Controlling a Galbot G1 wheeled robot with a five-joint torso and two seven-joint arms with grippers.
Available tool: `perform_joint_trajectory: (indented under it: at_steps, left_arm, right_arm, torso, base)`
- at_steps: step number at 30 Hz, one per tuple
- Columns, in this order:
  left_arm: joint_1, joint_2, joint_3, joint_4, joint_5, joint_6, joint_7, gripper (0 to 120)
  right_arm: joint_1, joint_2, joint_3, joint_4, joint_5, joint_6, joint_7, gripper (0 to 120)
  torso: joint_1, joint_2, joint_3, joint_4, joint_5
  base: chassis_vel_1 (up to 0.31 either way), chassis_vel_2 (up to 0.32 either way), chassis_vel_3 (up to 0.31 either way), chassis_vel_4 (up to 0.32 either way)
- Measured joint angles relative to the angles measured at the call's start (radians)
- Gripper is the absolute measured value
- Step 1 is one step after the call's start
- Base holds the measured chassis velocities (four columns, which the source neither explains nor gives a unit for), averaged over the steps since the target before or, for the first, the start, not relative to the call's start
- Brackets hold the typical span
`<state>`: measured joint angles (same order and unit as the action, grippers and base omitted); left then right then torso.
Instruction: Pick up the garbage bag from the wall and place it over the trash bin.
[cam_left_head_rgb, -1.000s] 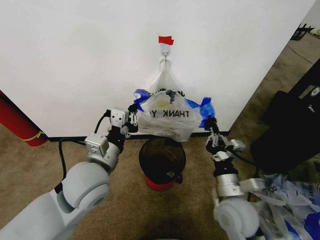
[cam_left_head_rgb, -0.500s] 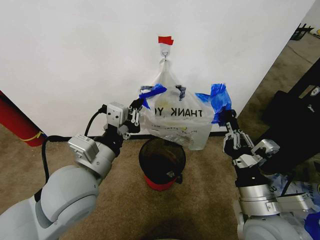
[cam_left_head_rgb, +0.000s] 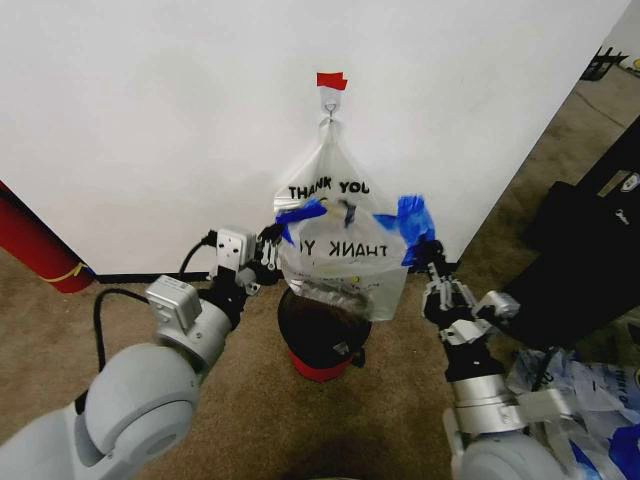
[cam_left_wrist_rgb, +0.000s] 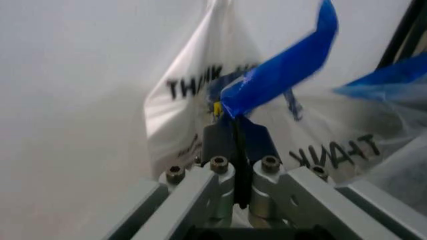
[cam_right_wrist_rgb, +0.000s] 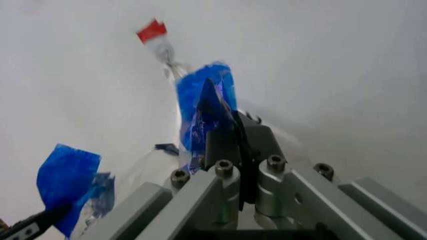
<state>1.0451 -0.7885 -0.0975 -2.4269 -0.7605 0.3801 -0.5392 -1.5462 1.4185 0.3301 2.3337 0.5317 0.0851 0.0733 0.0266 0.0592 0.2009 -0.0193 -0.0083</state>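
Head view gives me the white wall (cam_left_head_rgb: 150, 120) with its black baseboard, a small hook (cam_left_head_rgb: 330, 103) under a strip of red tape (cam_left_head_rgb: 331, 80), and brown carpet (cam_left_head_rgb: 240, 400) running up to it. A white "THANK YOU" bag (cam_left_head_rgb: 330, 180) hangs from the hook. In front of it I have the garbage bag (cam_left_head_rgb: 345, 262) stretched between my two arms: thin see-through plastic with blue patches at both upper corners, its lower edge hanging just above the trash bin (cam_left_head_rgb: 322, 330), the black mesh wastebasket with a red base that stands on the carpet close to the baseboard.

My left gripper (cam_left_head_rgb: 270, 243) is at the bag's left blue corner; on the left wrist view its fingers (cam_left_wrist_rgb: 220, 145) are pressed together with the blue strip and plastic pinched between them. My right gripper (cam_left_head_rgb: 428, 262) is at the bag's right blue corner, and the right wrist view shows its fingers (cam_right_wrist_rgb: 220, 135) closed tight on the blue patch, with the red tape and hook on the wall beyond.

Around the room: a large red cylinder (cam_left_head_rgb: 35, 245) leans by the wall on the far left, a black case (cam_left_head_rgb: 580, 250) sits on the right where the wall ends, and a heap of white-and-blue plastic bags (cam_left_head_rgb: 590, 400) lies on the floor at lower right
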Motion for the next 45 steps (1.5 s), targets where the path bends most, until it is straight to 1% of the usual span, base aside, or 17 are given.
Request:
perform_joint_trajectory:
  at_steps: [1,2,5,8,10,15,19,26,28,30,35,45]
  left_arm:
    - [0.011,-0.009,0.005,0.017,0.013,-0.005,0.000,0]
    - [0.011,-0.009,0.005,0.017,0.013,-0.005,0.000,0]
    - [0.043,-0.031,0.013,0.068,0.028,-0.014,0.000,0]
    - [0.069,-0.046,0.018,0.109,0.031,-0.022,-0.001,0]
    - [0.075,-0.049,0.020,0.122,0.033,-0.025,-0.001,0]
    - [0.105,-0.078,0.028,0.205,0.055,-0.050,-0.006,0]
    - [0.141,-0.094,0.038,0.233,0.080,-0.061,-0.012,0]
    - [0.215,-0.115,0.037,0.235,0.128,-0.080,-0.016,0]
    - [0.245,-0.137,0.043,0.241,0.154,-0.092,-0.014,0]
    - [0.251,-0.143,0.046,0.244,0.160,-0.095,-0.013,0]
    - [0.280,-0.194,0.075,0.254,0.191,-0.102,-0.013,0]
    - [0.352,-0.170,0.071,0.199,0.222,-0.097,-0.013,0]
  right_arm:
    - [0.012,0.005,-0.008,-0.028,-0.003,0.002,0.002,0]
    - [0.012,0.005,-0.008,-0.028,-0.003,0.002,0.002,0]
    - [0.039,0.025,-0.027,-0.119,-0.011,0.014,0.012,0]
    - [0.057,0.042,-0.037,-0.182,-0.012,0.023,0.021,0]
    - [0.062,0.047,-0.040,-0.200,-0.014,0.027,0.022,0]
    - [0.069,0.073,-0.052,-0.282,-0.045,0.055,0.024,0]
    - [0.067,0.088,-0.050,-0.322,-0.078,0.075,0.026,0]
    - [0.030,0.100,-0.028,-0.358,-0.127,0.101,0.034,0]
    - [0.012,0.100,-0.017,-0.366,-0.145,0.106,0.038,0]
    - [0.009,0.100,-0.015,-0.369,-0.152,0.108,0.039,0]
    - [-0.013,0.106,-0.018,-0.372,-0.191,0.107,0.067,0]
    - [-0.096,0.097,-0.024,-0.357,-0.229,0.090,0.098,0]
  torso:
    - [0.000,0.000,0.000,0.0001,0.0002]
    - [0.000,0.000,0.000,0.0001,0.0002]
    - [0.000,0.000,0.000,0.0000,0.0003]
    - [0.000,0.000,0.000,0.0000,0.0003]
    - [0.000,0.000,0.000,0.0000,0.0002]
    - [0.000,0.000,0.000,-0.0001,0.0004]
    - [0.000,0.000,0.000,0.0001,0.0003]
    - [0.000,0.000,0.000,0.0000,0.0004]
    - [0.000,0.000,0.000,0.0000,0.0005]
    - [0.000,0.000,0.000,0.0000,0.0004]
    - [0.000,0.000,0.000,-0.0001,0.0003]
    - [0.000,0.000,0.000,-0.0001,0.0004]
  base:
    - [0.000,0.000,0.000,0.000]
    - [0.000,0.000,0.000,0.000]
    - [0.000,0.000,0.000,0.000]
    - [0.000,0.000,0.000,0.000]
    - [0.000,0.000,0.000,0.000]
    - [0.000,0.000,0.000,0.000]
    - [0.000,0.000,0.000,0.000]
    - [0.000,0.000,0.000,0.000]
    - [0.000,0.000,0.000,0.000]
    - [0.000,0.000,0.000,0.000]
    - [0.000,0.000,0.000,0.000]
    - [0.000,0.000,0.000,0.000]
